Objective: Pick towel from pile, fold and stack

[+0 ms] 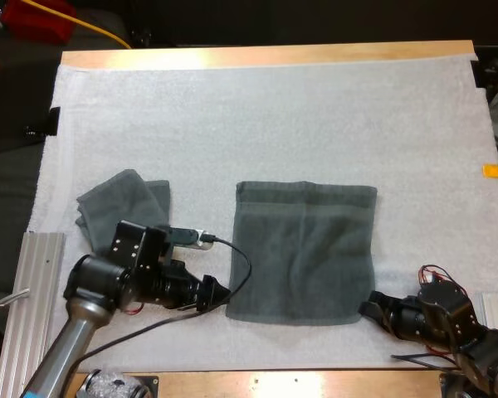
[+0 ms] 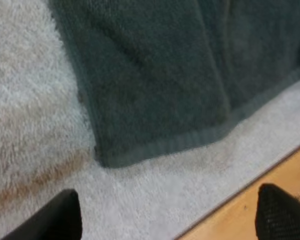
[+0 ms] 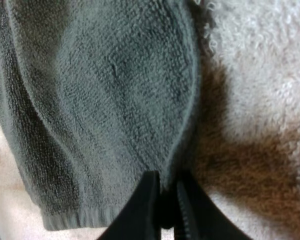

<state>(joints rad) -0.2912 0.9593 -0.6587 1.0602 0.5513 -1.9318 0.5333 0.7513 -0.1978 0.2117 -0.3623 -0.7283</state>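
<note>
towel status: flat towel lies spread on the white mat, about mid-table, roughly square, with its hems straight on all four sides. folded towel sits to its left on the mat, lying in layers and apart from the flat one. wooden table edge shows along the far side of the mat, and again along the near side.

left gripper: raised over the mat just beside the near-left corner of the flat towel. in the left wrist view the left gripper has its two black fingers standing wide apart, with nothing between them but mat and a strip of bare table. released, clear of the cloth. the corner of the flat towel lies ahead of the fingertips, not touching them.

right gripper: at the near-right corner of the flat towel, down on the mat. in the right wrist view the right gripper has its fingers drawn close together, with the hem of the flat towel running in between them. clenched on the towel's edge. the cloth bows up beside the fingers and throws a dark shadow on the mat next to it.
</note>
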